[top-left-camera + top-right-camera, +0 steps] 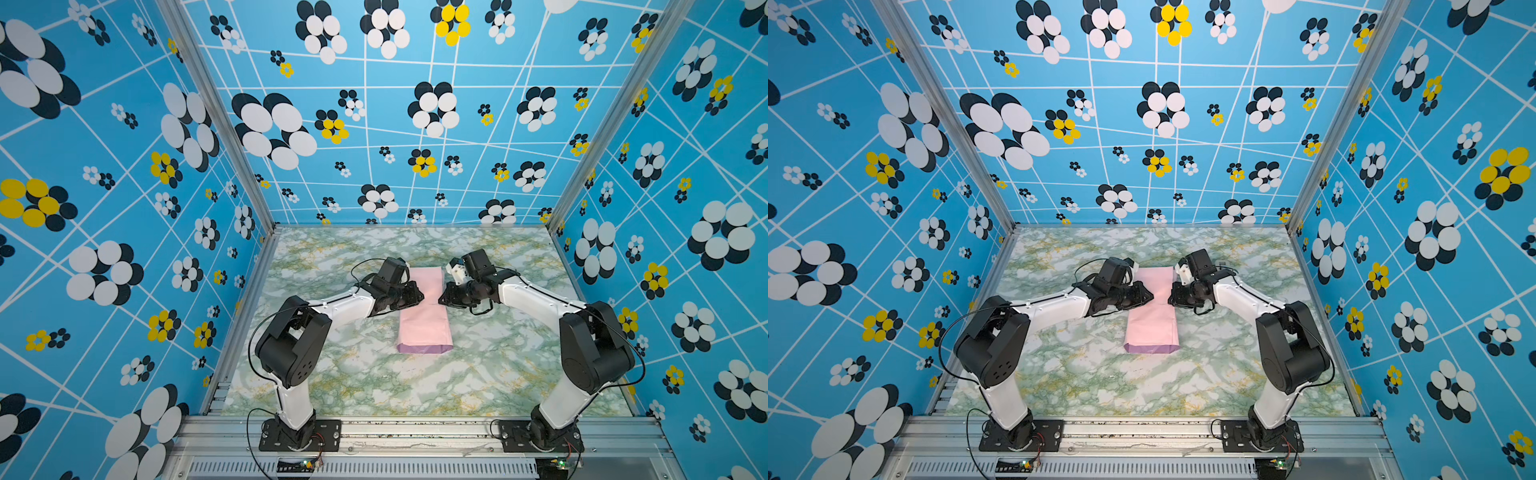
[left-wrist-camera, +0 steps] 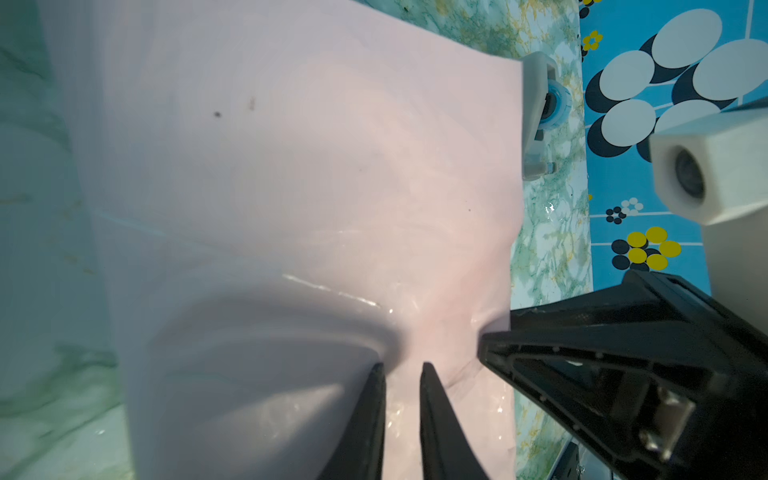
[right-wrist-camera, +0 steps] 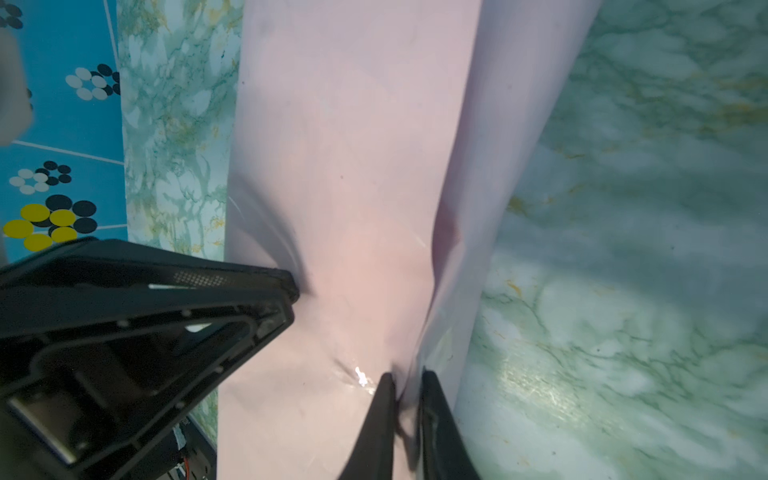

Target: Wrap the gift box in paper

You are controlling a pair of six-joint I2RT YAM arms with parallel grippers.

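Paper [image 1: 424, 320] [image 1: 1152, 324] lies mid tabletop [image 1: 353, 374], folded over into a long tube shape running from near to far. The pale pink face is out and the lilac face shows at the near end flap. The gift box is not visible and I can't tell where it sits.

Left end effector [image 1: 417, 297] [image 1: 1148, 296] is at the paper's left edge, about halfway along. In the left wrist view [image 2: 402, 368] the fingers are nearly together with a sliver of pink paper in the gap and creases fanning out from the tips, so it looks clamped on the paper.

Right end effector [image 1: 442, 299] [image 1: 1172, 300] is opposite it, at the right edge. In the right wrist view [image 3: 405, 376] the fingers are pinched on a raised fold of paper.

The two end effectors face each other across the strip, near but apart.

White-grey tape dispenser [image 2: 536, 116] with a blue spool sits on the tabletop just beside the paper's far edge, partly hidden by it.
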